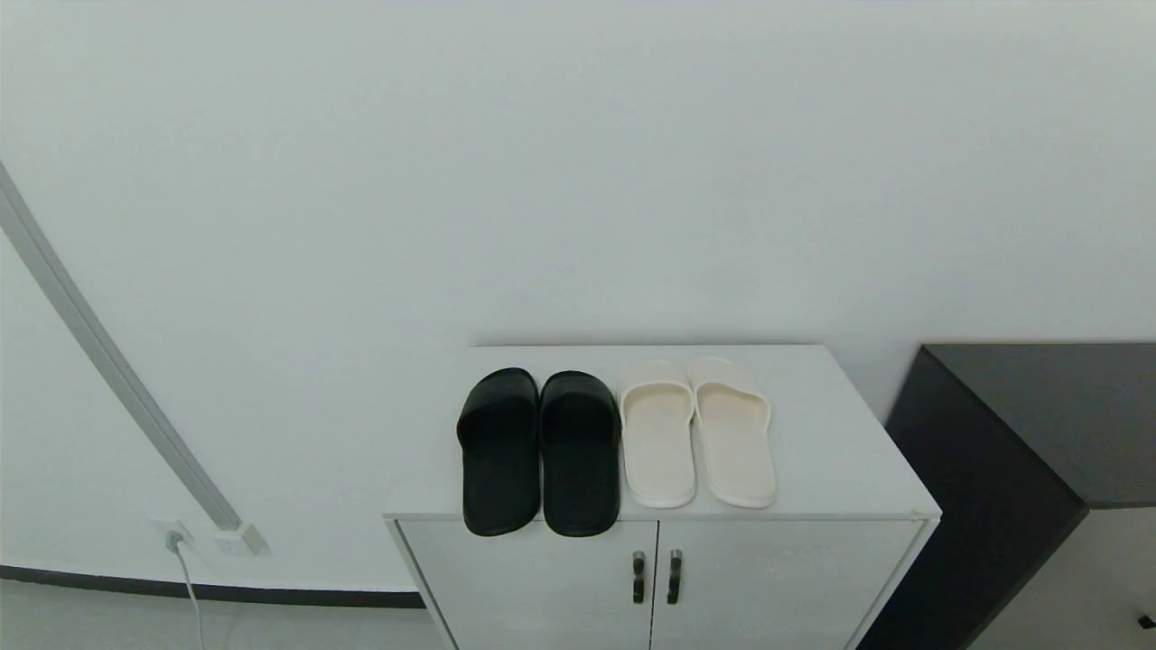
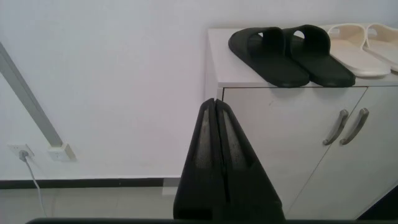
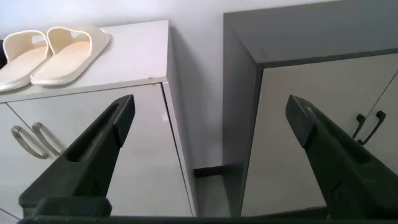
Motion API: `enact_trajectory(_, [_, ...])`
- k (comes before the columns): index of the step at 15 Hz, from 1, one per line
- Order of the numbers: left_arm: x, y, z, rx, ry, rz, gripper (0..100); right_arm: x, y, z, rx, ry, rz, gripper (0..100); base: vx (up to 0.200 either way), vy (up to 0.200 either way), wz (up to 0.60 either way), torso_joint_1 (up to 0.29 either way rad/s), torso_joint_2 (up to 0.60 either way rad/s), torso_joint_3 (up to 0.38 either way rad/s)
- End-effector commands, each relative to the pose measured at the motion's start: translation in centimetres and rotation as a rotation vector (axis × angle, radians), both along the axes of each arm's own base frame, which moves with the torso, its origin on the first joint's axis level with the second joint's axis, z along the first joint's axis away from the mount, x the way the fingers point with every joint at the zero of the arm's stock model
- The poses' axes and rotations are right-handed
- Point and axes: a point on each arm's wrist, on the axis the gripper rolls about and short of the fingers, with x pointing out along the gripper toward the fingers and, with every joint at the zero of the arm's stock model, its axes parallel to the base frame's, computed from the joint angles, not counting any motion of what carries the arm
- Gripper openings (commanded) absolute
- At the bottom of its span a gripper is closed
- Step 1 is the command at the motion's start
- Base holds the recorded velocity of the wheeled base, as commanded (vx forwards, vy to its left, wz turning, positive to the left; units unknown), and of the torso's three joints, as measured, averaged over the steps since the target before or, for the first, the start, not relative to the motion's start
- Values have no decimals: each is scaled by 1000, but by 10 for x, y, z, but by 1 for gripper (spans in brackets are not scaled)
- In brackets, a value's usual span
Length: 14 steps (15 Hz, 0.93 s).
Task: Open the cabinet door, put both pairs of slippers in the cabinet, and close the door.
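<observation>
While both doors of the white cabinet are shut, with their two metal handles side by side at the middle seam, the slippers lie on its top; the black pair sits on the left, heels overhanging the front edge; the cream pair lies just beside it on the right. The left gripper has its fingers pressed together, apart from the cabinet; the right gripper is spread wide, facing the gap between this cabinet and a dark cabinet.
</observation>
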Motion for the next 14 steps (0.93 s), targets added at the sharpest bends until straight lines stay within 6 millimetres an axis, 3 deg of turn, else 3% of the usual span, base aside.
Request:
enact_trajectory(1, [0, 0, 0, 0, 1, 0, 0, 0, 0, 0, 10, -3, 0, 100, 0, 0, 0, 0, 0, 0])
enact_trajectory(2, [0, 0, 0, 0, 1, 0, 0, -1, 0, 5, 33, -32, -1, 100, 0, 0, 0, 0, 0, 0])
enact_trajectory(3, [0, 0, 0, 1, 1, -1, 0, -10, 0, 37, 105, -157, 18, 100, 0, 0, 0, 0, 0, 0])
enact_trajectory(4, [0, 0, 0, 3, 1, 0, 0, -15, 0, 73, 176, -145, 49, 100, 0, 0, 0, 0, 0, 0])
enact_trajectory(5, [0, 0, 0, 4, 1, 0, 0, -7, 0, 66, 124, 9, 60, 100, 0, 0, 0, 0, 0, 0])
enact_trajectory(8, [0, 0, 0, 4, 1, 0, 0, 16, 4, 54, 95, 213, 224, 100, 0, 0, 0, 0, 0, 0])
enact_trajectory(14, [0, 0, 0, 4, 1, -1, 0, 98, 22, 100, 82, 310, 425, 100, 0, 0, 0, 0, 0, 0])
